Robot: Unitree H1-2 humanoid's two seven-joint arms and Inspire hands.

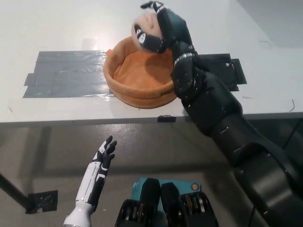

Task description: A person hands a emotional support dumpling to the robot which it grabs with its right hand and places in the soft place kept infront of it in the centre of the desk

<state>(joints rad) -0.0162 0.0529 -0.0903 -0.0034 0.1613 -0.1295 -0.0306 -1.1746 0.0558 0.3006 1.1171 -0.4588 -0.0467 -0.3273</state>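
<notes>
The black right hand (163, 28), fingers wrapped around the dumpling (146, 29), holds it above the orange soft bed's (124, 90) far rim, seemingly to drop it inside; the white left hand (103, 156) rests open below the bed

I see a white desk (57, 19) whose near edge runs across the middle of my view. An orange soft round bed (124, 84) sits on it at centre. A grey tape patch (64, 74) lies flat to its left, a black tape patch (227, 71) to its right.
</notes>
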